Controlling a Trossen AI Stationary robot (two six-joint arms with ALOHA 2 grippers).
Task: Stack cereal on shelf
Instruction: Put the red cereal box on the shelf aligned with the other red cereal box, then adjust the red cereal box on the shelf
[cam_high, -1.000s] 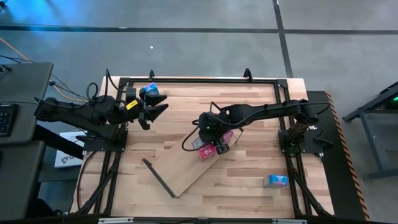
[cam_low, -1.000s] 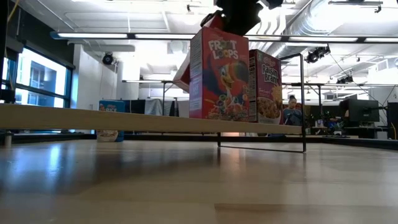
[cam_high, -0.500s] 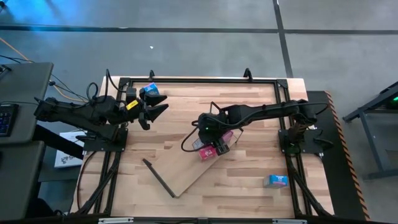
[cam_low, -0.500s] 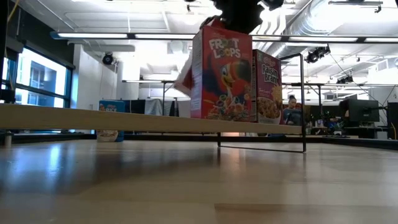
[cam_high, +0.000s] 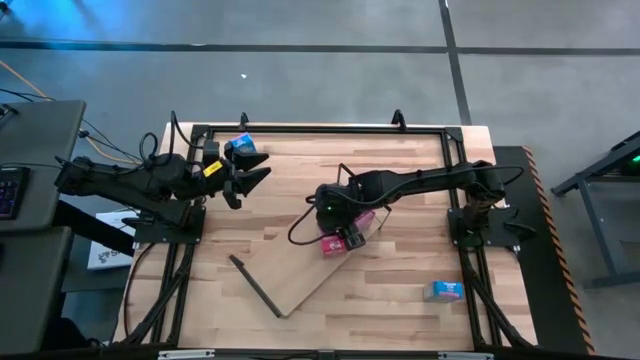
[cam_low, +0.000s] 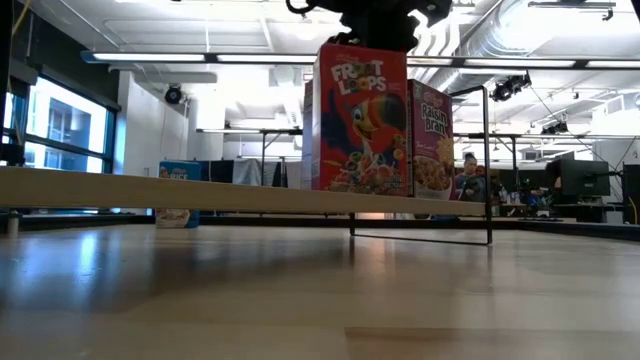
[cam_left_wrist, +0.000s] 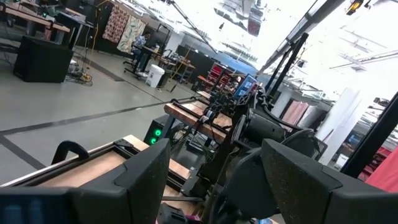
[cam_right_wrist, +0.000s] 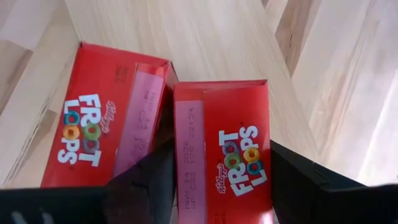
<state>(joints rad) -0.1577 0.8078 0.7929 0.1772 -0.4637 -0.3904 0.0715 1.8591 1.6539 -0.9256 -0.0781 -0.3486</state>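
A red Froot Loops cereal box stands upright on the light-wood shelf board, which lies slantwise on the table. My right gripper is right above the box, part open. A second red box stands close beside it, and a Raisin Bran box stands just behind. Two blue boxes stay off the shelf: one lies on the table near the right edge, the other sits by my left gripper. The left gripper is open and holds nothing. My right gripper has let go of the red box, its top end loose between the two fingers, one at each broad face. The fingers come from above, pointing down. The box is upright, with its bottom edge on the shelf board.
A black wire frame stands at the shelf's end behind the boxes; the other frame is at the board's near-left end. Bare tabletop lies toward the near edge and right of the board.
The red box at my right gripper was tilted a second ago and has been brought upright on the shelf board, close against the Raisin Bran box. The right gripper shifted slightly toward the table's left. The left arm kept still.
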